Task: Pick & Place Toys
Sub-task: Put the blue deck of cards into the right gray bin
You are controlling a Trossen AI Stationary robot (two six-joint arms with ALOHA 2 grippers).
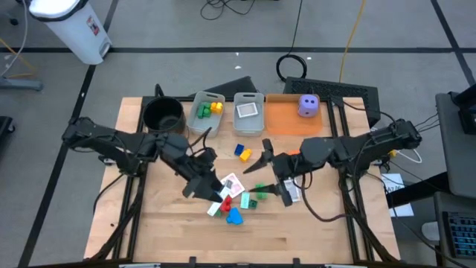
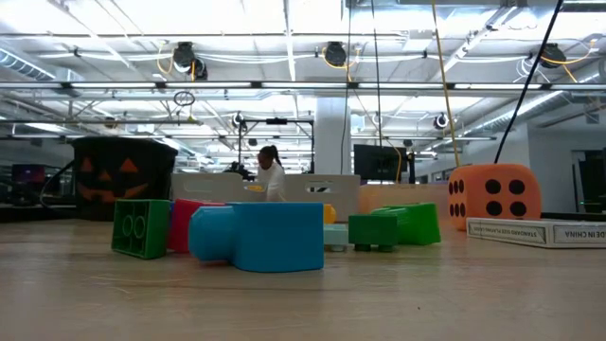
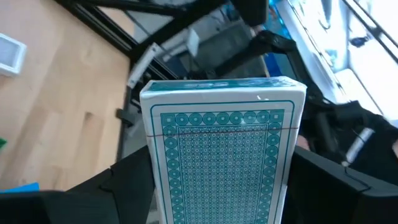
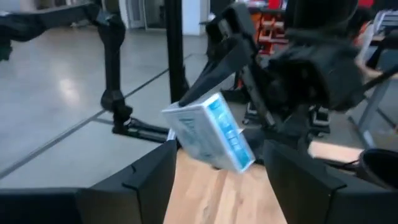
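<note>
- left hand [image 1: 202, 181] is clamped on a card deck [image 3: 221, 149], lifted above the counter [image 1: 171, 231] near the scattered blocks [image 1: 232, 208].
- keep the grip square and hold it out for the right hand to take.
- right hand [image 1: 274, 175]: fingers part open; bring it to the deck.

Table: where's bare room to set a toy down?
Bare wood along the table's near edge, below the blue block. The orange tray is open beside the purple die. Crowded mid-table, around both grippers.
</note>
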